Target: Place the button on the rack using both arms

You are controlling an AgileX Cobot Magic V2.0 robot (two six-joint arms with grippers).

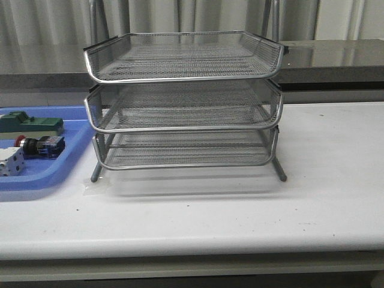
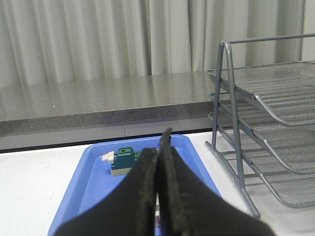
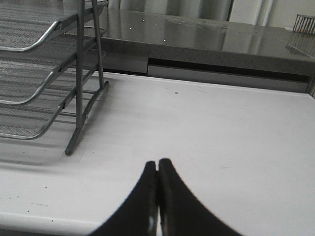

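Plainly, the left tool (image 2: 158, 162) has its two black fingers pressed together with nothing between them, poised over the blue tray (image 2: 93, 187). Just beyond its tips in that tray lies a green block (image 2: 123, 161) with a pale piece at one end. The rack (image 2: 266, 123) stands off to one side of this tool, its rod frame and leg the nearest parts. The right tool (image 3: 157, 191) is likewise closed and empty, above bare white bench (image 3: 221, 137); the rack's leg and mesh tiers lie to its side, well apart from it. From the front, neither tool shows. The button (image 1: 41, 144) lies on its side in the blue tray, between the green block behind it and a white block (image 1: 11, 162) in front, just beside the rack's lower tier.
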